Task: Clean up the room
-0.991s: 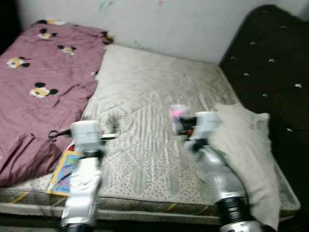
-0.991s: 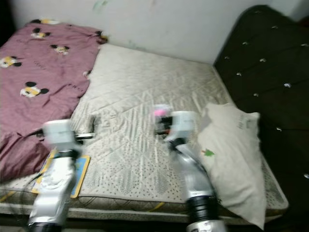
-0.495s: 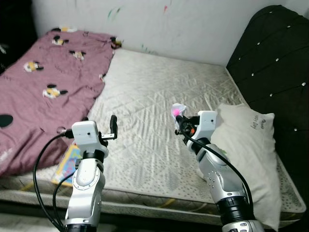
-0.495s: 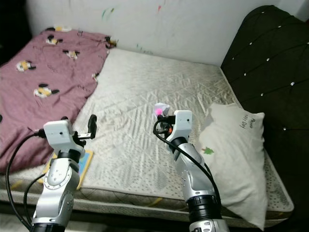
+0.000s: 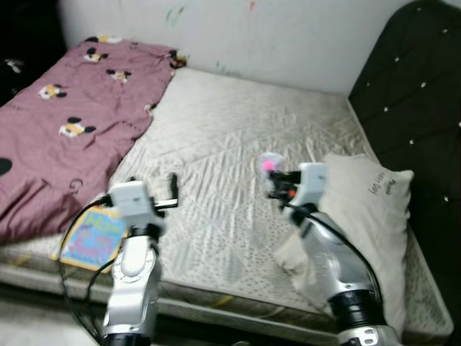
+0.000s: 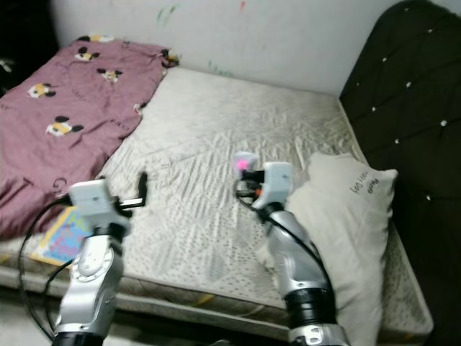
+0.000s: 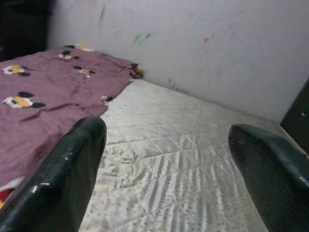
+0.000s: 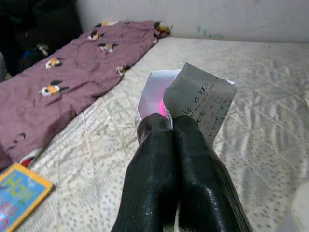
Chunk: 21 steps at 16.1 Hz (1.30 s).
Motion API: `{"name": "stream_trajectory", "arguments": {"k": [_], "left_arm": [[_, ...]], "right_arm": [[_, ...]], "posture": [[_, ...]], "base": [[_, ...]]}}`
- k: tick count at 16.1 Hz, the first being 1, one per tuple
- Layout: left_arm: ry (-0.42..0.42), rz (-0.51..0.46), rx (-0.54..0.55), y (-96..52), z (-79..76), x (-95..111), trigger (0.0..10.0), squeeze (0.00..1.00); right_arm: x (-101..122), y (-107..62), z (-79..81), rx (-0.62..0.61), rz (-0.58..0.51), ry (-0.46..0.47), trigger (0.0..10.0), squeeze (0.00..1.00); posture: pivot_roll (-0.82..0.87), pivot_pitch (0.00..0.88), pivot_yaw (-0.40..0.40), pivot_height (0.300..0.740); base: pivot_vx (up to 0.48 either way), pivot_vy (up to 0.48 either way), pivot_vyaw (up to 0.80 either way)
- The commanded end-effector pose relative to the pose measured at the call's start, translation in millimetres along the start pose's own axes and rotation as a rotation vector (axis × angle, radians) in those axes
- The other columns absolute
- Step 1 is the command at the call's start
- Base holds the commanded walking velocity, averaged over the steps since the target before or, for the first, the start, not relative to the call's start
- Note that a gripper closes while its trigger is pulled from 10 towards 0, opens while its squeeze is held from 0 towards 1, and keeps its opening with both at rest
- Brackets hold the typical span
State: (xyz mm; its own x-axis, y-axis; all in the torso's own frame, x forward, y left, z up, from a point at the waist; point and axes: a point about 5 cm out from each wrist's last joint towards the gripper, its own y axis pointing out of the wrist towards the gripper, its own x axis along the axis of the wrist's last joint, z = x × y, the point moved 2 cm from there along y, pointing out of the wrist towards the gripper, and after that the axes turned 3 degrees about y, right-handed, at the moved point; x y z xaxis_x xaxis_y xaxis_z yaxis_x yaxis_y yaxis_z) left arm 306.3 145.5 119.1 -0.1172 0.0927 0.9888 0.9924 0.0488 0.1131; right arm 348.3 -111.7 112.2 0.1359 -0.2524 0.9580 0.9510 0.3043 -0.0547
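- While the whole head view is shifted from half a second back, the arms have moved along with the head, so the camera is judged to have moved, not the things.
- The right gripper (image 8: 169, 126) is seen pinched shut on a crumpled paper scrap (image 8: 200, 100) with a pink patch, raised over the mattress (image 5: 238, 144) near centre.
- The left gripper (image 7: 166, 145) is held wide apart, nothing between its fingers (image 7: 72, 164).
- With the scrap already picked up, disposal is judged to be the step in hand.
- A maroon cartoon-print blanket (image 5: 65, 115) is spread at ten o'clock, a colourful book (image 5: 90, 236) at eight o'clock on the bed's edge, a pale pillow (image 5: 367, 216) at three o'clock against the dark tufted headboard (image 5: 418, 94).
- A scribbled white wall (image 5: 252, 36) is seen at twelve o'clock.
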Motion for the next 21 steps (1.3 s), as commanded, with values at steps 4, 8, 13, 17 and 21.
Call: {"name": "stream_trajectory", "arguments": {"k": [4,8,13,17,21], "left_arm": [[-0.008,-0.015,-0.004,0.9,0.5,3.9,10.0,0.00],[-0.023,-0.016,-0.005,2.3,-0.5,3.9,10.0,0.00],[-0.032,-0.019,-0.012,3.3,-1.1,4.0,10.0,0.00],[-0.024,-0.033,-0.018,4.2,-1.0,6.0,10.0,0.00],[-0.043,-0.051,-0.053,3.3,-6.0,7.7,10.0,0.00]], "right_arm": [[5.2,2.2,1.0,-0.001,-0.016,-0.007,10.0,0.00],[7.9,3.7,-0.2,-0.002,-0.022,-0.007,10.0,0.00],[9.9,6.6,-0.1,0.004,-0.026,-0.012,10.0,0.00],[10.5,6.6,-0.8,0.003,-0.030,-0.009,10.0,0.00],[11.1,6.7,-2.8,0.002,-0.031,-0.017,10.0,0.00]], "posture": [[-0.02,0.063,-0.143,0.740],[-0.02,0.053,-0.146,0.740],[-0.02,0.037,-0.147,0.740],[-0.02,0.037,-0.147,0.740],[-0.02,0.031,-0.148,0.740]], "base": [[0.000,0.000,0.00],[0.000,0.000,0.00],[0.000,0.096,-0.09],[0.000,0.463,-0.60],[0.000,0.094,0.00]]}}
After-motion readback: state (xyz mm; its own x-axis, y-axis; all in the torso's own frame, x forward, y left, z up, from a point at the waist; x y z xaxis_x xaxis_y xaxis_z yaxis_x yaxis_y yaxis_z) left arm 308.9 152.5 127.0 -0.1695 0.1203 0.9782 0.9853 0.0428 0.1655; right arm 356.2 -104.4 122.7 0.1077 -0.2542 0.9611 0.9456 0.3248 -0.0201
